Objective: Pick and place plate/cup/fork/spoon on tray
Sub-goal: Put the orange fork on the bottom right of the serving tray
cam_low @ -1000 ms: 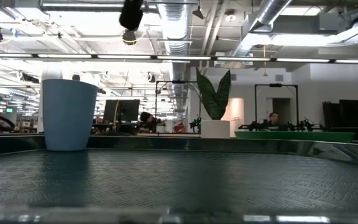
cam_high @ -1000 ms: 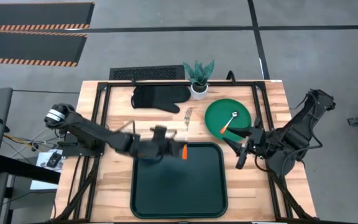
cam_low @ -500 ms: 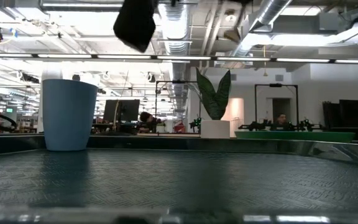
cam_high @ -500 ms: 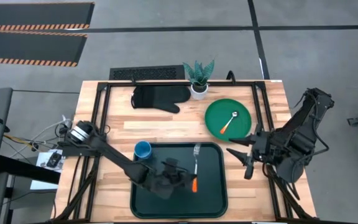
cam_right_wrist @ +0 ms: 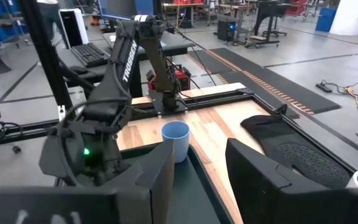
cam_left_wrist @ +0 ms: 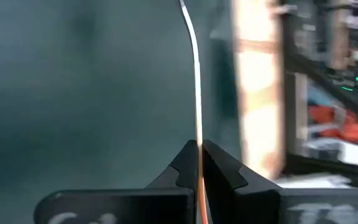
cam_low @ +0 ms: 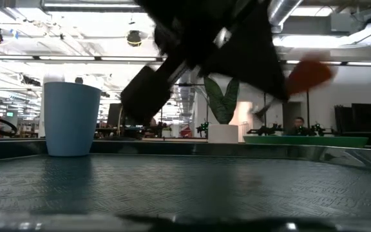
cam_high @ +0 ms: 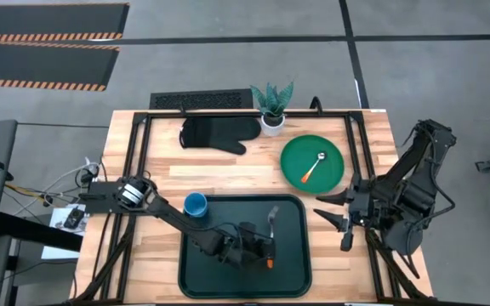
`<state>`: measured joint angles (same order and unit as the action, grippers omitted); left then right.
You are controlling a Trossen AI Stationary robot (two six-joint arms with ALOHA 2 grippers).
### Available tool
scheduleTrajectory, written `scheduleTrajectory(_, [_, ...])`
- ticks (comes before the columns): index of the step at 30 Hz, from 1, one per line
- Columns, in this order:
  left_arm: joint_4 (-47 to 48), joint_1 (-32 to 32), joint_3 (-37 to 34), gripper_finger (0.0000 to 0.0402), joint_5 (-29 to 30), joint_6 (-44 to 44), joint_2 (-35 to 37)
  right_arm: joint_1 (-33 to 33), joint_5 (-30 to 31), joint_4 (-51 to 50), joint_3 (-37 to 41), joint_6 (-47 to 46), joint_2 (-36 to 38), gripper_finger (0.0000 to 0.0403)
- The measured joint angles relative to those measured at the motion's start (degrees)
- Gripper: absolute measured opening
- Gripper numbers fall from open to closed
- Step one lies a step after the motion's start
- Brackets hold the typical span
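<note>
My left gripper [cam_high: 264, 249] is shut on the fork [cam_high: 270, 231] over the dark green tray [cam_high: 202, 280]; the silver tines [cam_high: 272, 212] point to the far side. In the low view the gripper [cam_low: 237, 45] is a dark blur above the tray floor. The blue cup [cam_high: 196, 204] stands upright in the tray's far left corner [cam_low: 71, 119]. The green plate [cam_high: 326, 174] lies on the table right of the tray's far edge, with the spoon [cam_high: 314, 167] lying on it. My right gripper [cam_high: 337, 218] is open and empty beside the tray's right rim. My left gripper pinches the fork's orange handle [cam_left_wrist: 199, 163] between its two fingers, which lie across the fork and come from the table's left. The orange end [cam_high: 269, 262] sticks out toward the near edge. The fork [cam_low: 304, 74] is clear of the tray floor, tines lower.
A white plant pot [cam_high: 271, 121] and a black oven glove [cam_high: 218, 133] lie at the table's far side. A black grille [cam_high: 201, 100] sits behind the table's far edge. The tray's middle and near part hold nothing.
My left gripper has carried the fork from the tray's far rim toward the near edge and down, over the tray's middle, still shut on the handle. My right gripper has drifted a little toward the near edge.
</note>
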<state>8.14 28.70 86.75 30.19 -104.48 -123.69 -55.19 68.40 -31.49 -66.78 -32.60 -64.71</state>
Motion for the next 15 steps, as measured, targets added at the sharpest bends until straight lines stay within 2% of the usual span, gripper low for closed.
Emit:
scheduleTrajectory(3, [-2.84, 0.29, 0.11, 0.0000, -1.54, -0.25, -1.07, 0.00, 0.02, -0.22, 0.00, 0.00, 0.01, 0.0166])
scheduleTrajectory(7, [-2.20, 0.32, 0.27, 0.0000, -4.79, -1.20, -1.30, 0.06, 0.09, -0.42, 0.00, 0.00, -0.01, 0.0163])
scheduleTrajectory(15, [-2.98, 1.73, 1.58, 0.0000, -4.92, -8.46, -1.19, 0.07, 0.12, -0.99, 0.00, 0.00, -0.02, 0.0163])
